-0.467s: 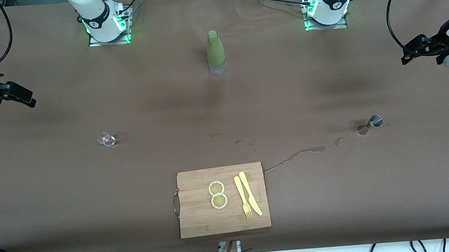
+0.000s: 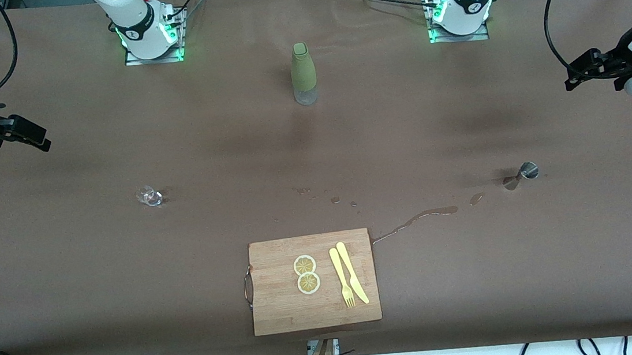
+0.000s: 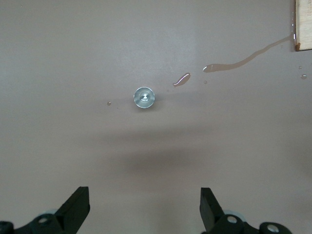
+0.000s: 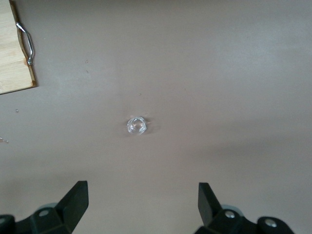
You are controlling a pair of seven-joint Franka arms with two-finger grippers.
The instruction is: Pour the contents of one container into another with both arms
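A small steel jigger stands on the brown table toward the left arm's end. A small clear glass stands toward the right arm's end. My left gripper hangs open and empty in the air over the table's edge at the left arm's end. My right gripper hangs open and empty over the table's edge at the right arm's end. Both arms wait apart from the containers.
A green bottle stands upright midway between the two bases. A wooden cutting board with two lemon slices and a yellow knife and fork lies near the front edge. A spilled streak of liquid runs between board and jigger.
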